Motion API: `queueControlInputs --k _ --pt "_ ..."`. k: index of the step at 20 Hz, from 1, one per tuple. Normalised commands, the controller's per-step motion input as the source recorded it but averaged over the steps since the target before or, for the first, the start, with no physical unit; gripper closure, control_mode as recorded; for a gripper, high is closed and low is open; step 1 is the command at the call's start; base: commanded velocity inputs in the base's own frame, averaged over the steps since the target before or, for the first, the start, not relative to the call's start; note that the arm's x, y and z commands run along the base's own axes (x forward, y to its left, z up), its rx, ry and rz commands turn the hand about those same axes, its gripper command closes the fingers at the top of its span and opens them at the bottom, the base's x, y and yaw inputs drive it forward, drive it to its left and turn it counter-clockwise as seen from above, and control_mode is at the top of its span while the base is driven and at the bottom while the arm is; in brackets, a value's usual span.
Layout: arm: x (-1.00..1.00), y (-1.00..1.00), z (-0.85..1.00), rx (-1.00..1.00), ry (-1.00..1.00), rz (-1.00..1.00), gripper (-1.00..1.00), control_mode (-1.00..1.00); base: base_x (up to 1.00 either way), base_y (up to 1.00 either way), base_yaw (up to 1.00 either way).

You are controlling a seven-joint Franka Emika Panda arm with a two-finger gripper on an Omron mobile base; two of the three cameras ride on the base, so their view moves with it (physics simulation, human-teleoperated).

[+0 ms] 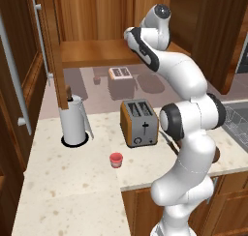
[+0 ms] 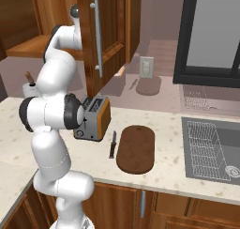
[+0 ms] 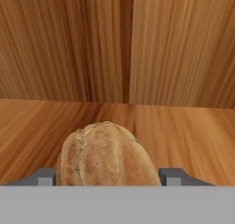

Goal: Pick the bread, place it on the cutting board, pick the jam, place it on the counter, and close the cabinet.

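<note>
Golden-brown and crusty, the bread [image 3: 108, 152] lies on the wooden shelf of the open cabinet [image 1: 92, 51], close to its back wall. In the hand view it sits right between the two tips of the claw [image 3: 109, 176]. The tips stand hard against the loaf's two flanks, but I cannot tell whether they press on it or merely flank it.

The loaf looks light, with a firm, rough crust that should give good friction. The crumb beneath is likely soft, so a hard squeeze could dent it. The best hold is probably across its narrow width, near the middle of its length, low enough that the rounded top does not slip out of the jaws.

The white arm reaches up and into the cabinet from the table [image 1: 68, 172]. The shelf edge below and the open door [image 2: 112, 31] with its steel bar handle leave a limited way out, so the loaf would have to come straight back before it goes down.

On the table below, an orange toaster [image 1: 139, 122] stands between the cabinet and the dark oval cutting board [image 2: 136, 149], with a knife [image 2: 112, 144] just beside the board's left edge. A paper towel roll [image 1: 73, 120] stands to the left. The small red jam [image 1: 116, 159] sits on the table in front of the toaster. A sink [image 2: 211, 150] lies beyond the board.
</note>
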Motion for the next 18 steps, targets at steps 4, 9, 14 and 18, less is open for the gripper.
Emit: queueControlInputs --k 4,9,14,18 --pt "0.0 0.0 0.0 0.0 0.0 0.0 1.0 -1.0 0.0 0.0 0.0" --pt "-0.06 0.0 0.12 0.0 -0.05 0.0 1.0 -1.0 0.0 0.0 0.0" --pt "-0.1 0.0 0.1 0.0 -0.02 0.0 1.0 -1.0 0.0 0.0 0.0" --pt "-0.26 0.0 0.0 0.0 0.0 0.0 1.0 -1.0 0.0 0.0 0.0"
